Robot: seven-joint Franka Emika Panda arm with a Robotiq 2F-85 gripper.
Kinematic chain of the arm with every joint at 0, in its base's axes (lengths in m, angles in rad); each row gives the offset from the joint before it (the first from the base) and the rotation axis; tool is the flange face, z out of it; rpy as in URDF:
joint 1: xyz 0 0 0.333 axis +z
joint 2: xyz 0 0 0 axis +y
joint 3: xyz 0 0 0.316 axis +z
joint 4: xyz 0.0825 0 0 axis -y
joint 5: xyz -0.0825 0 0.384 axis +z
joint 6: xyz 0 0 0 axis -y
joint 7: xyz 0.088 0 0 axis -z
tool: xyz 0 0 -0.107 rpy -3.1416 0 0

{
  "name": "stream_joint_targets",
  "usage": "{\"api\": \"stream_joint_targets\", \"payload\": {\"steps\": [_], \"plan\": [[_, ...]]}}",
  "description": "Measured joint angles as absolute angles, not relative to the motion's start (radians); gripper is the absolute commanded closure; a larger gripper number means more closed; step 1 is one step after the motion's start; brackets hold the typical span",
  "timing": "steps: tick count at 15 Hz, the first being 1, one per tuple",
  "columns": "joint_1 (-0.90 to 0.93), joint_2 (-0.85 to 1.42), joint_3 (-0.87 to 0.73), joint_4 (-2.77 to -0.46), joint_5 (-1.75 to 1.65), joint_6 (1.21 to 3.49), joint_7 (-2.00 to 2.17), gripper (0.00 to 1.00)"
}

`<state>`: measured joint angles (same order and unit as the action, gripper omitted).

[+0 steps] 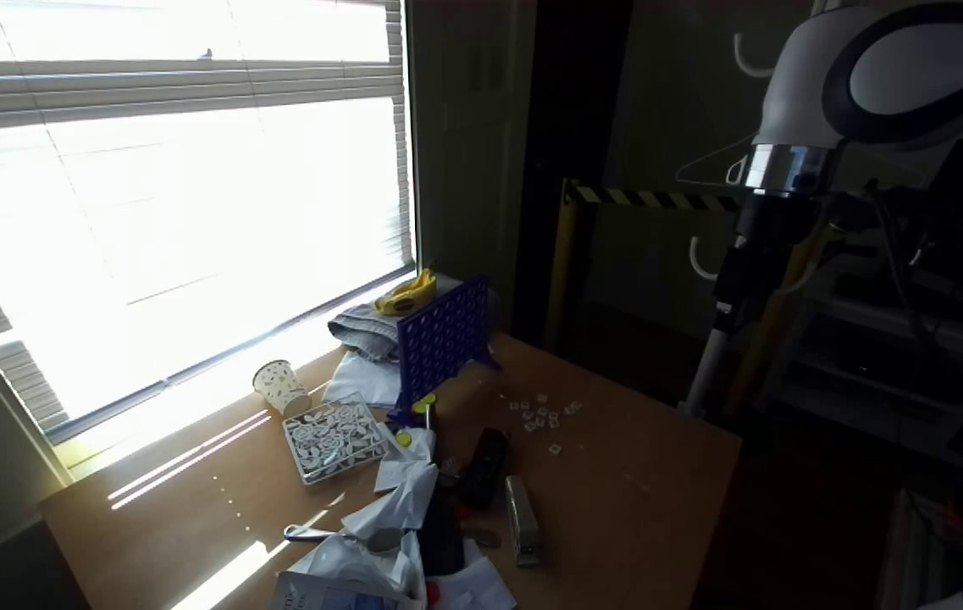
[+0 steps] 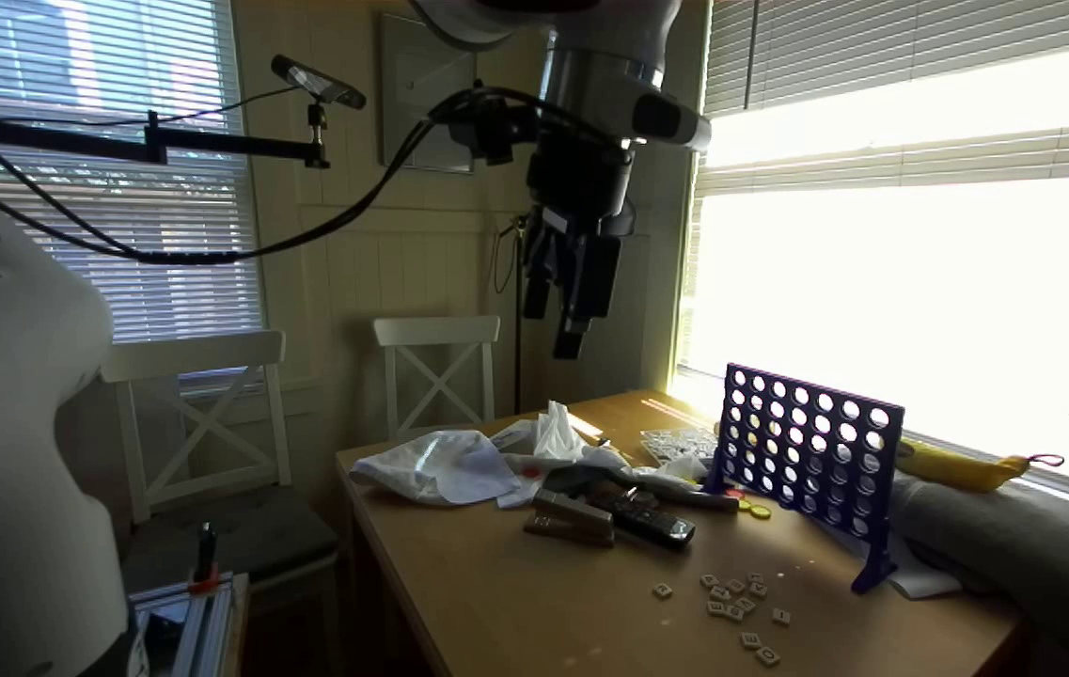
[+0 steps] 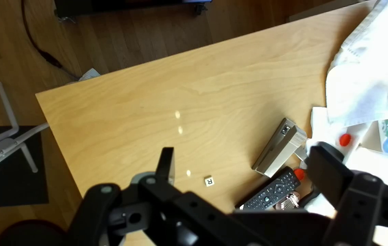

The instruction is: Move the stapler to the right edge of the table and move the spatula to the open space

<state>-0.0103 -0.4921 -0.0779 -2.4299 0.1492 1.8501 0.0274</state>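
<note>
The silver-brown stapler [image 1: 522,521] lies on the brown wooden table [image 1: 633,517], beside the black remote. It also shows in an exterior view [image 2: 572,517] and in the wrist view [image 3: 280,148], right of centre. A dark long-handled utensil [image 2: 684,491], which looks like the spatula, lies among the clutter behind the remote; its dark head [image 1: 440,534] is partly covered by paper and cloth. My gripper [image 2: 553,327] hangs high above the table, apart from everything. In the wrist view my gripper [image 3: 244,150] has its fingers wide apart with nothing held.
A black remote [image 3: 272,191] lies against the stapler. Letter tiles [image 2: 731,602] are scattered nearby. A blue upright game grid [image 2: 807,442] stands by the window. White cloth [image 3: 368,75], papers, a white tray [image 1: 335,440] and a paper cup [image 1: 280,388] also lie there.
</note>
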Motion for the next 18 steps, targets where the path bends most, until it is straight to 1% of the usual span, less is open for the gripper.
{"api": "stream_joint_targets", "payload": {"steps": [4, 9, 18], "plan": [[-0.015, -0.493, -0.08, -2.43, 0.149, 1.85, 0.023, 0.0], [-0.082, -0.532, -0.161, -2.432, 0.143, 1.849, -0.062, 0.0], [-0.083, -0.538, -0.155, -2.433, 0.143, 1.849, -0.065, 0.0]]}}
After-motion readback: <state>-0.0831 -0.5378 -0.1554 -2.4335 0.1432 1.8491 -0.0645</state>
